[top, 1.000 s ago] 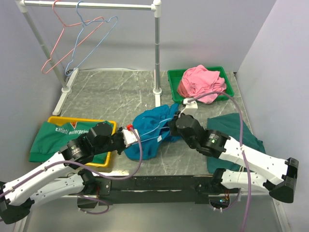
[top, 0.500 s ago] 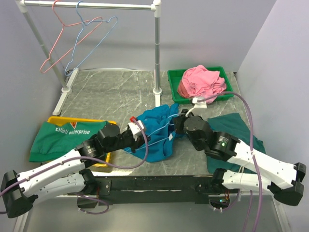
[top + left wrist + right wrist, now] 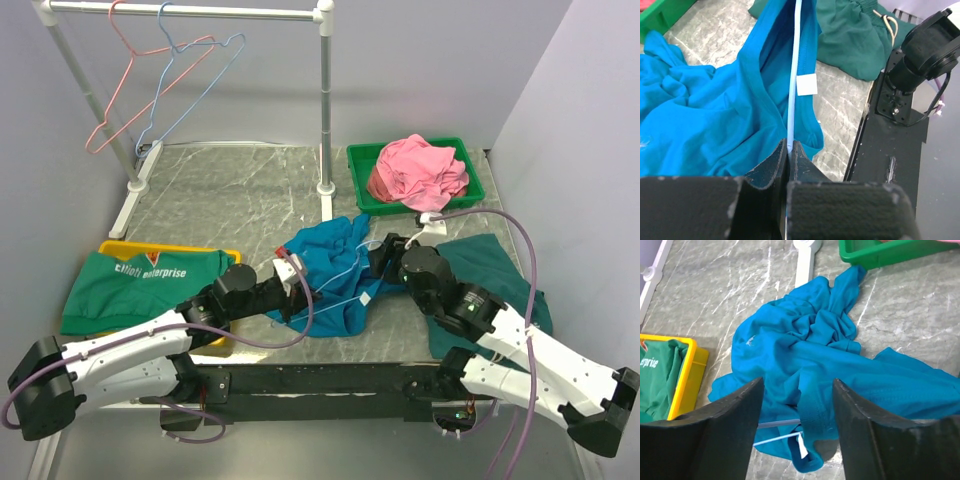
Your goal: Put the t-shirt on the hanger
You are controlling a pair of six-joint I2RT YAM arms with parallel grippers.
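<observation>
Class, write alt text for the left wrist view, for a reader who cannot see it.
The left end effector is shut on a thin light-blue wire hanger that runs up into the teal t-shirt, beside its white label. A dark green garment lies beyond on the marble table.

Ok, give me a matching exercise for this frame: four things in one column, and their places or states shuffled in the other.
Things
1. pink garment
2. printed green shirt
3. hanger
4. right gripper

Places or states
A. open, pointed at the t-shirt
B. pinched in the left gripper
C. lying across the yellow tray
D. piled in the green tray

Pairs: 1-D, 2-C, 3-B, 4-A.
</observation>
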